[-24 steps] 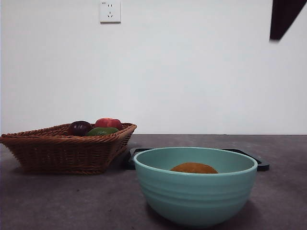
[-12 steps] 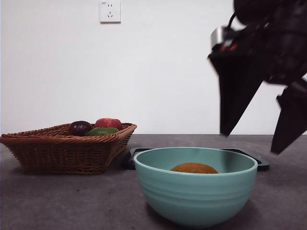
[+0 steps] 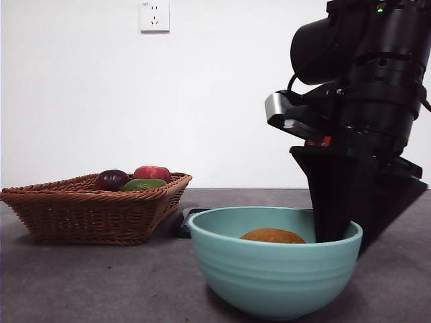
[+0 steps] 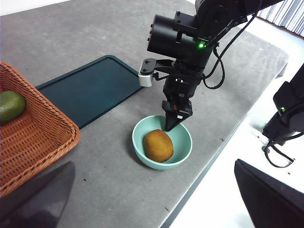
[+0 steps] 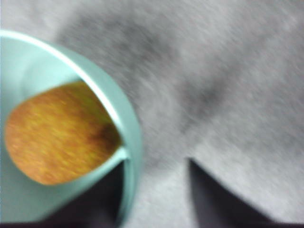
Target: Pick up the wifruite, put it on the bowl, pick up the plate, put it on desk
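One wifruite [image 4: 158, 145] inside mint bowl [image 4: 183, 153], right gripper [image 5: 156, 190] partly open astride its rim, left gripper [image 4: 152, 199] wide.

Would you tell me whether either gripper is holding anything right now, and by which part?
Nothing is held. The right gripper straddles the bowl rim with open jaws; the wifruite lies loose inside. The left gripper waits, open.

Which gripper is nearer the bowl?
Right. The right gripper straddles the bowl's rim, one jaw inside beside the brown fruit. The left gripper hangs well above the desk.
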Robot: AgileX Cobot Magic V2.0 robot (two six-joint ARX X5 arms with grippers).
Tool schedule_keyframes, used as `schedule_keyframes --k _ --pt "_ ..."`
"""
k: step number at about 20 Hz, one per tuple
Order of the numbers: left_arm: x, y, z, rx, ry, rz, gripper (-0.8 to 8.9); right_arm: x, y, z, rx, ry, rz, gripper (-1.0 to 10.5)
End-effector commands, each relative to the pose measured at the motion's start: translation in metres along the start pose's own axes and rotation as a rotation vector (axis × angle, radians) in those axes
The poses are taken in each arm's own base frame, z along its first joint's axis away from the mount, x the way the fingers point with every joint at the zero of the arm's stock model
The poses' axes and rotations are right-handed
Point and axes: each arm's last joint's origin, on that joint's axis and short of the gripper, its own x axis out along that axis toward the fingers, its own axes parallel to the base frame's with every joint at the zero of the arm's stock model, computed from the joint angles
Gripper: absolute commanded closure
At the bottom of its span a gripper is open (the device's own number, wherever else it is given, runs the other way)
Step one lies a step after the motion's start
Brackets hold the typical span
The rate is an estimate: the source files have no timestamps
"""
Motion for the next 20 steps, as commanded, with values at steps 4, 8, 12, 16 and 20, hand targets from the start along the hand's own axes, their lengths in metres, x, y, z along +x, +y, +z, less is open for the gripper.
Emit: schedule_keyframes --k 4,8,12,16,20 --pt "-0.001 -0.001 0.003 0.011 -0.017 -0.010 2.51 0.003 0.005 0.004 -0.004 -0.003 0.022 9.4" --pt "-0.001 -0.001 0.003 0.010 -0.022 -0.011 2.51 -0.007 0.007 0.012 0.002 -0.041 0.012 9.4" --pt "-0.001 -0.001 0.003 0.011 -0.023 -0.011 2.51 -0.027 0.010 0.038 0.001 -0.089 -0.052 9.4" --pt "-0.001 -0.001 0.005 0.010 -0.036 -0.013 2.51 -0.040 -0.003 0.087 0.018 -0.085 -0.075 9.4" --pt "-0.001 -0.002 0.009 0.006 -0.074 -0.021 2.51 -0.053 -0.026 0.136 0.061 -0.121 -0.105 9.4"
